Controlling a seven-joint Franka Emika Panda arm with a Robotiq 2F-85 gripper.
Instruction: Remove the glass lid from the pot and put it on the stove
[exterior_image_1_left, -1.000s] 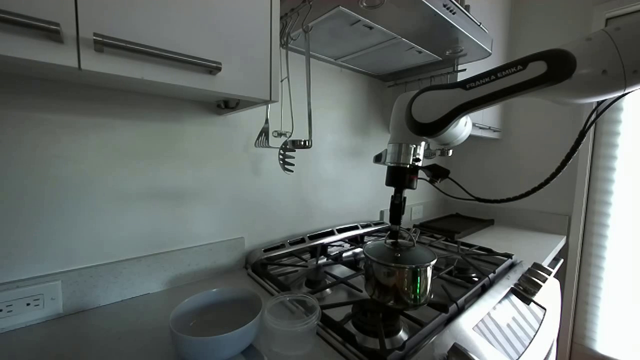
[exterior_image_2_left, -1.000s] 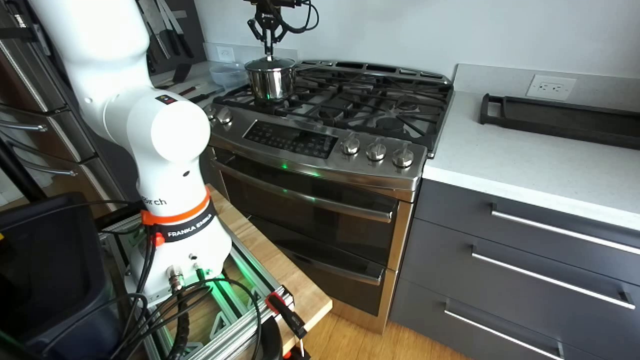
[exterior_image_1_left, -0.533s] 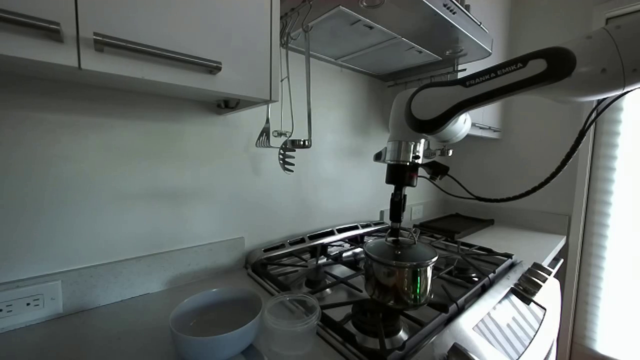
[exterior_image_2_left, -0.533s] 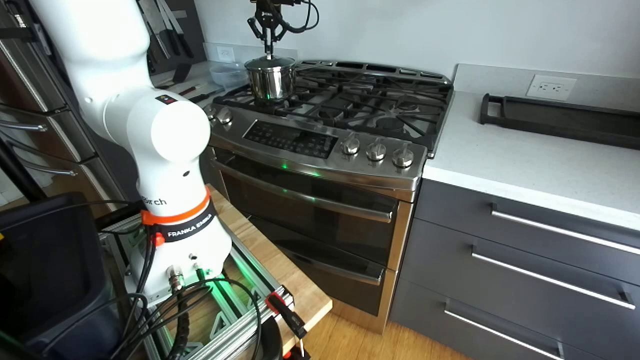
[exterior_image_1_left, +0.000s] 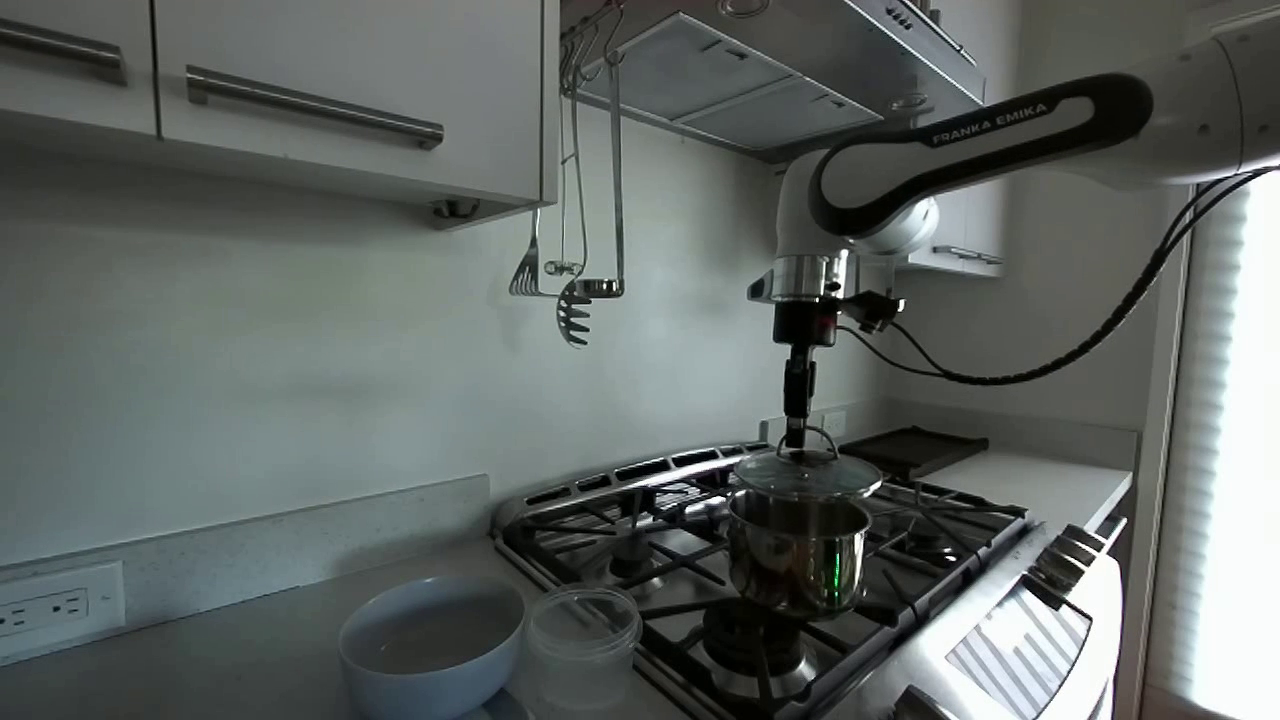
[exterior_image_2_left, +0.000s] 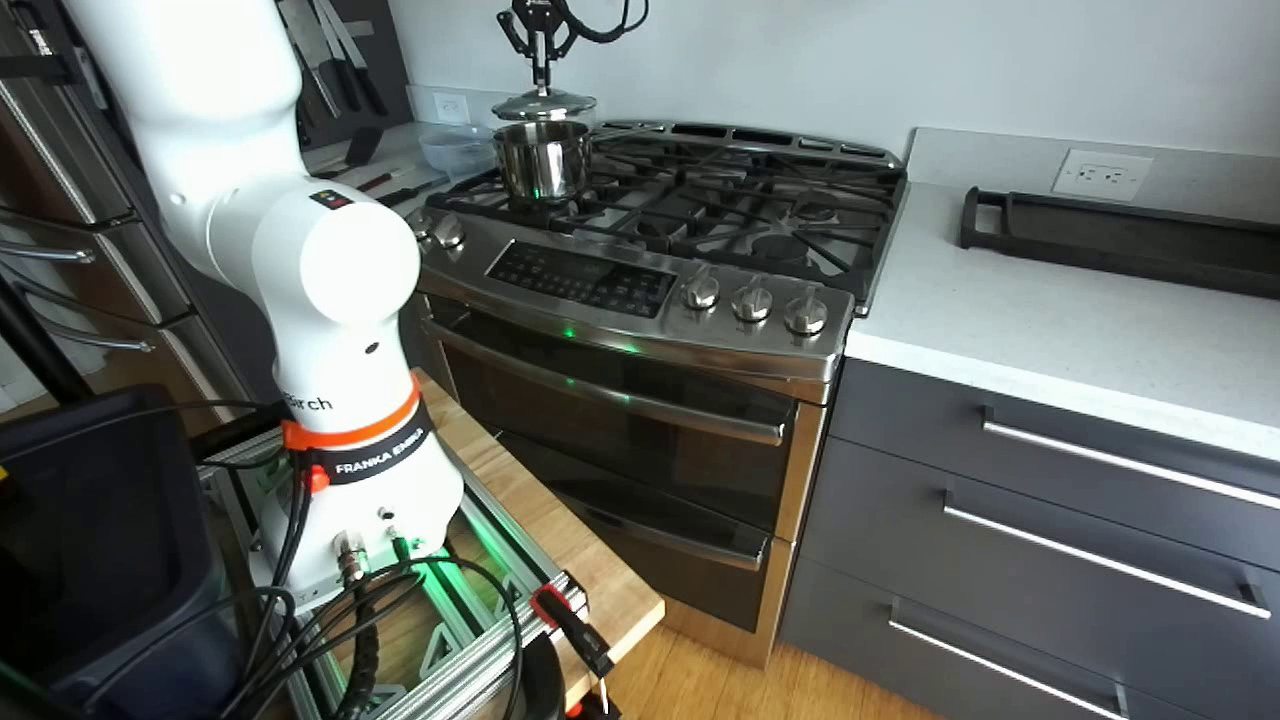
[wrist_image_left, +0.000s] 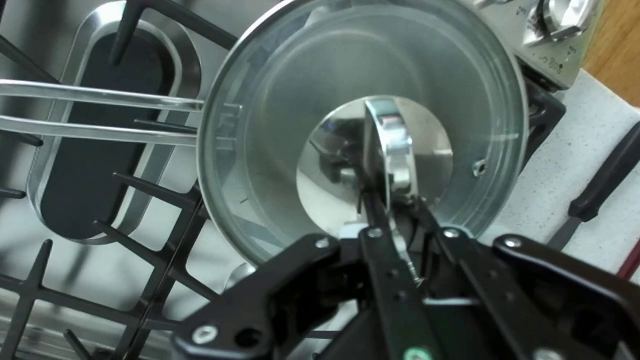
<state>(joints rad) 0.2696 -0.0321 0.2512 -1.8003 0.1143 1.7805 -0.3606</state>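
The see-through glass lid (exterior_image_1_left: 808, 478) hangs roughly level a little above the steel pot (exterior_image_1_left: 797, 570). In an exterior view a small gap shows between the lid (exterior_image_2_left: 520, 105) and the pot (exterior_image_2_left: 545, 165). My gripper (exterior_image_1_left: 795, 437) points straight down and is shut on the lid's metal loop handle. In the wrist view the fingertips (wrist_image_left: 394, 202) pinch the handle (wrist_image_left: 399, 155), and the pot's interior shows through the glass. The pot stands on a burner of the stove (exterior_image_2_left: 720, 330), its two-rod handle (wrist_image_left: 100, 95) reaching over the black grates (wrist_image_left: 165, 260).
A whitish bowl (exterior_image_1_left: 432, 640) and a clear plastic container (exterior_image_1_left: 583, 650) stand on the counter beside the stove. Utensils (exterior_image_1_left: 616, 180) hang under the range hood (exterior_image_1_left: 750, 90). A black tray (exterior_image_2_left: 1130, 245) lies on the far counter. A knife (wrist_image_left: 610, 170) lies near the pot.
My gripper has moved up and raised the lid off the pot's rim. The pot has stayed in place on the burner.
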